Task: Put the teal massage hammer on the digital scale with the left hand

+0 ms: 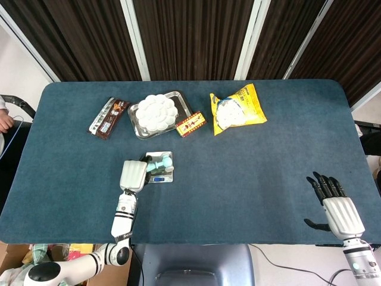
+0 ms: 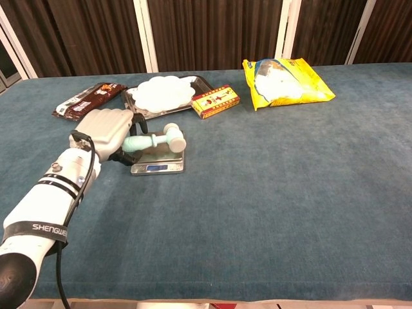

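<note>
Left hand (image 2: 106, 127) grips teal massage hammer (image 2: 156, 141) by handle, long axis left-right, head pointing right over digital scale (image 2: 158, 167). Right hand (image 1: 334, 205) empty, fingers spread.

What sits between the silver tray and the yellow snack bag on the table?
A small red and yellow box lies between the tray and the yellow bag, close against the tray's corner. The head view shows it clearly.

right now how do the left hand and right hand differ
The left hand grips the teal massage hammer by its handle over the digital scale; the right hand holds nothing. The left hand's fingers are curled; the right hand's are spread apart. The left hand is near the metal tray; the right hand sits at the table's near right corner. Both have pale backs and dark fingers.
</note>
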`<state>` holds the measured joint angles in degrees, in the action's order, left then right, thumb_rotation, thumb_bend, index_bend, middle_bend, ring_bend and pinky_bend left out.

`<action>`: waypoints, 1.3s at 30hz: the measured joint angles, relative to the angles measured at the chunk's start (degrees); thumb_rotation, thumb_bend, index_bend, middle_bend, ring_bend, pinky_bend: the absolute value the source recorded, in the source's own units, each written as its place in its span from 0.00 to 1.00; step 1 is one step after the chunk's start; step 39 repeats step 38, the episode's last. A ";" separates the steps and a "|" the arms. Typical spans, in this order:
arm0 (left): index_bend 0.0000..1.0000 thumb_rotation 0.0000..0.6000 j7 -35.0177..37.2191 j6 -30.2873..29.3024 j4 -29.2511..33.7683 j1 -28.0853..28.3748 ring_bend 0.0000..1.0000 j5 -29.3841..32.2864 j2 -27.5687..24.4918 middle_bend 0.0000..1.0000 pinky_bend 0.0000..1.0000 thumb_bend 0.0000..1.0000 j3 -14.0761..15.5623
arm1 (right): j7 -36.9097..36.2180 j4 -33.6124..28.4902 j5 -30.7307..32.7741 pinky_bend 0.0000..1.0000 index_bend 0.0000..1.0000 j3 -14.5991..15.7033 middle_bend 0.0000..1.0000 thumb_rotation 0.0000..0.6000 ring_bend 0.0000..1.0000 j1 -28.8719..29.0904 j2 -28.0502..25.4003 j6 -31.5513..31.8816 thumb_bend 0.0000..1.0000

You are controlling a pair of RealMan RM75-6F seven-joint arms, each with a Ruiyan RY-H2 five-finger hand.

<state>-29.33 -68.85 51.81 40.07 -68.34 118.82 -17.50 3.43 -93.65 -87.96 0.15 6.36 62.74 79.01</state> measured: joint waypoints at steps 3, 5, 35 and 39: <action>0.28 1.00 0.09 -0.35 0.92 -0.05 0.78 -0.27 -0.43 0.33 0.67 0.39 0.08 | 0.02 0.03 0.11 0.00 0.00 -0.04 0.00 1.00 0.00 0.02 0.00 -0.06 0.21; 0.27 1.00 0.01 -0.44 2.07 -0.23 0.78 -0.34 -0.90 0.31 0.67 0.38 0.23 | 0.11 0.01 0.10 0.00 0.00 -0.06 0.00 1.00 0.00 0.04 0.03 -0.04 0.21; 0.01 1.00 40.86 -20.00 25.48 -23.69 0.00 -19.65 -40.93 0.01 0.05 0.37 22.88 | 3.93 -1.02 -2.55 0.00 0.00 0.65 0.00 1.00 0.00 -1.35 1.20 3.25 0.21; 0.01 1.00 45.52 -20.64 22.08 -25.99 0.00 -20.53 -42.76 0.02 0.04 0.37 23.64 | 5.20 -1.09 -2.58 0.00 0.00 0.58 0.00 1.00 0.00 -1.52 1.62 3.52 0.21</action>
